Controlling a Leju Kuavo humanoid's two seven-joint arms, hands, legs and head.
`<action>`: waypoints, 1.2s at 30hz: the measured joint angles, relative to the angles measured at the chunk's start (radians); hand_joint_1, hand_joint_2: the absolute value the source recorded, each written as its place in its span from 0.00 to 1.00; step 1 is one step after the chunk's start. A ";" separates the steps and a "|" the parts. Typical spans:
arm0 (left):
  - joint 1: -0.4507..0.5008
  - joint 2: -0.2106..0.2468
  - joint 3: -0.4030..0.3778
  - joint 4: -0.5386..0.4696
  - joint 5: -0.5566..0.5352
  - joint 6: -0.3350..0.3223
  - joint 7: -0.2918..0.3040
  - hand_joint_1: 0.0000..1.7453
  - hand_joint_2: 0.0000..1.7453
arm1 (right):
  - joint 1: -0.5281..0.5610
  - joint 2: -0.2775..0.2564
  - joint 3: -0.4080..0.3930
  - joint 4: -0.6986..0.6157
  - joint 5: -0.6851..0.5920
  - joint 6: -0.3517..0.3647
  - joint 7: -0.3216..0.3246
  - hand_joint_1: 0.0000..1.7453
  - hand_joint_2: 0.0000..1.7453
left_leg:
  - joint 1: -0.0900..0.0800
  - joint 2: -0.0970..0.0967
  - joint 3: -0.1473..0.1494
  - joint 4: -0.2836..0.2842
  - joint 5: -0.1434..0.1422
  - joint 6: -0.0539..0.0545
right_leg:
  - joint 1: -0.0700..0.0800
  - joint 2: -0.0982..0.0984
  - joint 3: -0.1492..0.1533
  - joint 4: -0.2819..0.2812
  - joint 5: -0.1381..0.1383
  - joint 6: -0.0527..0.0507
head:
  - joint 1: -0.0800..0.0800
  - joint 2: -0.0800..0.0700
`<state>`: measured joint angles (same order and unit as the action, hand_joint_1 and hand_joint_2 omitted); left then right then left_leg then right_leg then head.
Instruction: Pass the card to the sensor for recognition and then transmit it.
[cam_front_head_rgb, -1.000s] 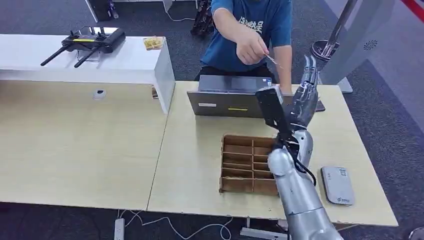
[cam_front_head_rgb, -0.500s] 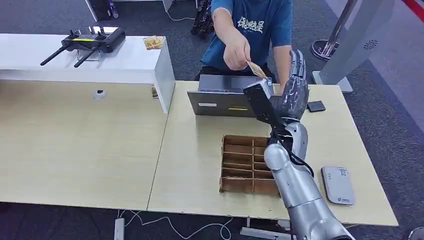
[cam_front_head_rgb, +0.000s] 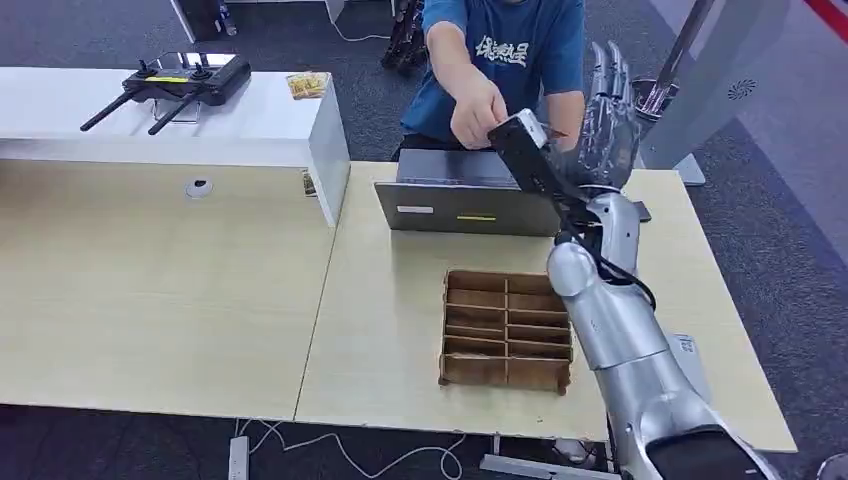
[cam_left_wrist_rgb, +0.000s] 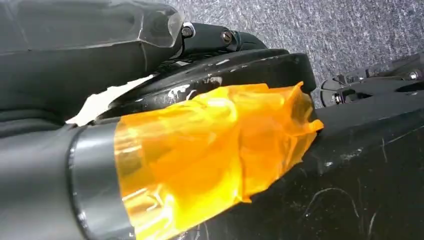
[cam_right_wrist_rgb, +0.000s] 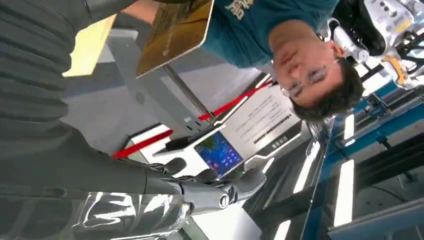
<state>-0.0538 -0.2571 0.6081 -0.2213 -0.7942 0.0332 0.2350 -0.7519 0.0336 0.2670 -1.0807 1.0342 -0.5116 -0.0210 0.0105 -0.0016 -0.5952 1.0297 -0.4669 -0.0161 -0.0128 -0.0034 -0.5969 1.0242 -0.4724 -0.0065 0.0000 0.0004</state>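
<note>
Light wooden table (cam_front_head_rgb: 400, 330) carrying a grey laptop (cam_front_head_rgb: 455, 195) at its far edge and a brown divided tray (cam_front_head_rgb: 505, 330) near its front edge. Person in a blue shirt (cam_front_head_rgb: 510, 50) behind the far edge. Right hand (cam_front_head_rgb: 600, 130) raised above the far edge, fingers spread upward, holding nothing. Card (cam_right_wrist_rgb: 172, 32), gold-brown, pinched in the person's hand (cam_front_head_rgb: 478, 108), just beside the right hand. Left hand (cam_left_wrist_rgb: 200, 150): grasp state cannot be determined

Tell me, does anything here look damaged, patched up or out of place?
Yes. In the left wrist view, crumpled orange tape is wrapped around a dark robot part, like a makeshift patch, and the black surface beside it is scratched. On the table, nothing looks spilled or askew.
</note>
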 joint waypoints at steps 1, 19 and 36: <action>0.000 0.001 -0.001 0.000 0.000 -0.001 0.000 0.00 0.00 | -0.006 -0.002 0.000 0.004 0.001 0.000 0.000 0.00 1.00 | 0.000 0.000 0.000 0.000 0.000 0.000 | 0.000 0.000 0.000 0.000 0.000 0.000 | 0.000 0.000; -0.002 0.005 -0.018 0.000 -0.019 -0.014 0.018 0.00 0.00 | -0.050 -0.034 0.002 0.029 0.003 0.029 0.004 0.00 1.00 | 0.000 0.000 0.000 0.000 0.000 0.000 | 0.000 0.000 0.000 0.000 0.000 0.000 | 0.000 0.000; -0.003 0.005 -0.019 0.000 -0.025 -0.018 0.021 0.00 0.00 | -0.049 -0.062 -0.011 0.013 -0.042 0.035 -0.014 0.00 1.00 | 0.000 0.000 0.000 0.000 0.000 0.000 | 0.000 0.000 0.000 0.000 0.000 0.000 | 0.000 0.000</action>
<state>-0.0565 -0.2518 0.5886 -0.2213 -0.8190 0.0153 0.2560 -0.8013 -0.0282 0.2560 -1.0681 0.9926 -0.4769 -0.0351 0.0104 -0.0017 -0.5954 1.0298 -0.4669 -0.0161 -0.0130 -0.0036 -0.5972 1.0241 -0.4725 -0.0065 0.0000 0.0000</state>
